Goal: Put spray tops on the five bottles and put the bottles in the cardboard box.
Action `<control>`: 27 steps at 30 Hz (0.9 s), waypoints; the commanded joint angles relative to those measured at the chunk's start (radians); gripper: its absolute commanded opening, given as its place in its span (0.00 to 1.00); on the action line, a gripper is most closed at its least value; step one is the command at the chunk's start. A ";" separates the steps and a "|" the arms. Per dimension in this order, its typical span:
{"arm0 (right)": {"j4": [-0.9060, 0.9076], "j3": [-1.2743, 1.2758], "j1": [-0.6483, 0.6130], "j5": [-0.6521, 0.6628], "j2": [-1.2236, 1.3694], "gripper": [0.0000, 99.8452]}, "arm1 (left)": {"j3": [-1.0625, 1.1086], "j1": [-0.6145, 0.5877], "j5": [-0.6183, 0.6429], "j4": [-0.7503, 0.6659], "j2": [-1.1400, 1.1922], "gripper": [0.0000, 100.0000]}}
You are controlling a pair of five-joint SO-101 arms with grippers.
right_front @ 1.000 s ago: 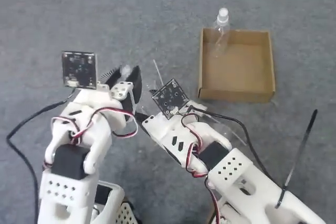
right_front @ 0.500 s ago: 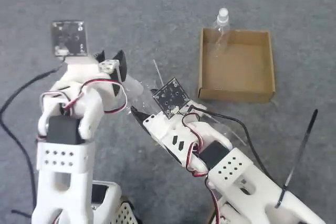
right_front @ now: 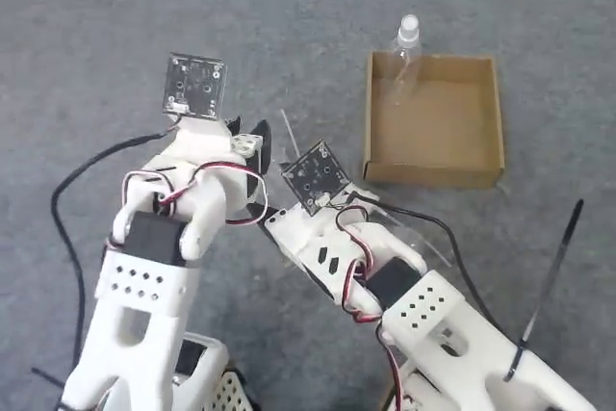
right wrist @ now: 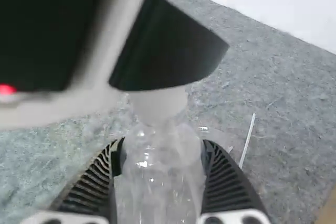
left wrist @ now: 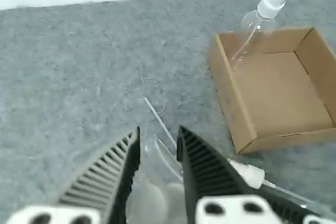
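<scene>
My left pincer (left wrist: 159, 132) has swung back to the right: half a second ago that arm stood further left over the grey counter (right_front: 87, 55), well clear of the clear bottle (right wrist: 157, 174), and now it sits tight against the bottle's upper end, just beside my right wrist's camera board. It is partly open near the white spray top (right wrist: 156, 103), which sits at the bottle's neck with one black finger directly above it. My right pincer (right wrist: 160, 148) has hardly shifted across the frames. It is grasping the bottle's body between both ribbed fingers and holds it off the counter between the two arms. A thin loose tube (right_front: 287, 130) lies flat on the counter just past the pincers, in the same spot as before. Further right, the cardboard box (right_front: 433, 176) rests where it was, open side up, with one capped bottle (right_front: 406, 53) leaning in its far corner, unmoved.
</scene>
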 commanded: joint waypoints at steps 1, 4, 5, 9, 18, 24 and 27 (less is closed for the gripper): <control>-0.022 -0.011 0.004 -0.011 -0.044 0.01 | -0.058 0.009 -0.009 -0.014 0.003 0.09; -0.022 -0.011 0.004 -0.011 -0.042 0.01 | -0.090 0.009 -0.009 0.017 -0.003 0.09; -0.022 -0.011 0.004 -0.011 -0.041 0.01 | -0.108 0.008 -0.009 0.032 -0.005 0.09; -0.022 -0.011 0.004 -0.011 -0.039 0.01 | -0.223 -0.008 -0.021 0.094 -0.003 0.09; -0.004 -0.012 0.005 -0.011 -0.039 0.01 | -0.308 -0.226 -0.060 0.170 -0.092 0.05; 0.021 -0.037 0.013 -0.009 -0.042 0.01 | -0.062 -0.206 -0.048 0.163 -0.345 0.04; 0.084 -0.103 0.062 -0.009 -0.038 0.01 | 0.076 -0.167 -0.051 0.132 -0.436 0.04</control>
